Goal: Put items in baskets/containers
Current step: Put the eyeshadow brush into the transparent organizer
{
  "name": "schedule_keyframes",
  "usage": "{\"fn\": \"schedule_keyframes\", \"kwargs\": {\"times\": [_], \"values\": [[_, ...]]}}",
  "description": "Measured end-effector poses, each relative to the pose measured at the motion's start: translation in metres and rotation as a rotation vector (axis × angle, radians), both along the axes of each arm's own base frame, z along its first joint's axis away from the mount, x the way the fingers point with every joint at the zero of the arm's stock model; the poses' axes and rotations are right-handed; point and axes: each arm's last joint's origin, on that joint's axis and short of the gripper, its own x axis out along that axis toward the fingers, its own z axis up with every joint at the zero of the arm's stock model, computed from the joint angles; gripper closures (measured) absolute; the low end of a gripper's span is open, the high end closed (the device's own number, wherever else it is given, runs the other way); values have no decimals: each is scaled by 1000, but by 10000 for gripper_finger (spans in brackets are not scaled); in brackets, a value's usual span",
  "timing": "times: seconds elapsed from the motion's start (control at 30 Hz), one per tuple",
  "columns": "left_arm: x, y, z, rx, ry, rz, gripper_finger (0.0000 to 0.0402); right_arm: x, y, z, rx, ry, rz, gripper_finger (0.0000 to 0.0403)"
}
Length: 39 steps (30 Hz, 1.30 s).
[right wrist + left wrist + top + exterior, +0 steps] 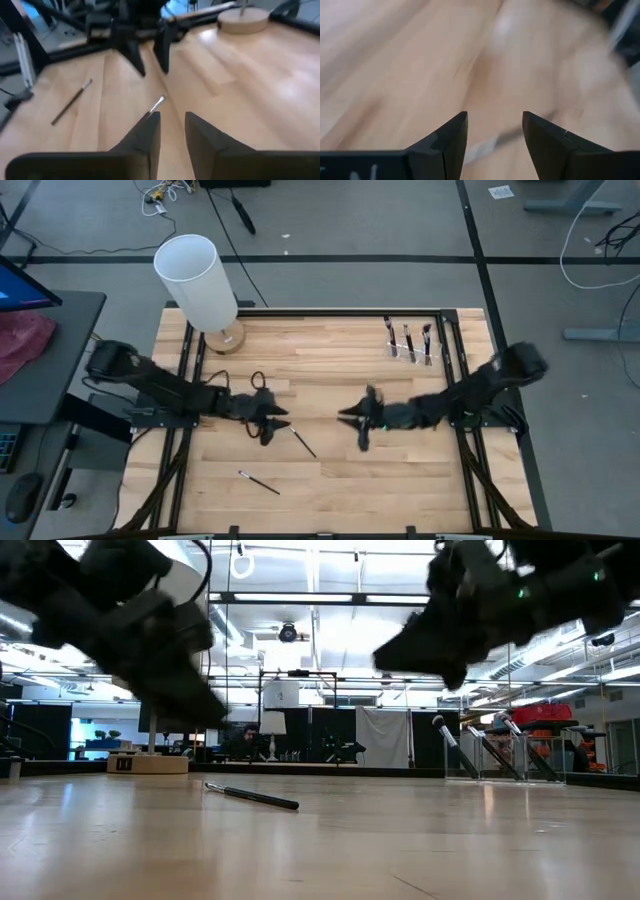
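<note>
Two thin dark makeup brushes lie flat on the wooden table: one [303, 442] between my two grippers, one [258, 481] nearer the front edge. The clear holder [410, 348] stands at the far right with three brushes upright in it. My left gripper [272, 426] hovers open over the table's middle left; a blurred brush [485, 145] shows on the table beyond its fingers. My right gripper [357, 425] faces it from the right, open and holding nothing; the nearer brush's pale tip [157, 103] lies just ahead of its fingers, and the other brush [70, 105] lies farther off.
A tall white cylinder on a round wooden base [200, 280] stands at the far left corner. Black frame rails [330, 311] run along the table's far and side edges. Bare wood lies open toward the near edge [400, 490].
</note>
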Motion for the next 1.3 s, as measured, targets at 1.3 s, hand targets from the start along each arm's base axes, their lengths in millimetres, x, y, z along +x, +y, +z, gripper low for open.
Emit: {"fn": "schedule_keyframes", "kwargs": {"times": [1.3], "values": [[-75, -41, 8, 254, 84, 351, 209, 117, 18, -106, -77, 428, -3, 349]]}}
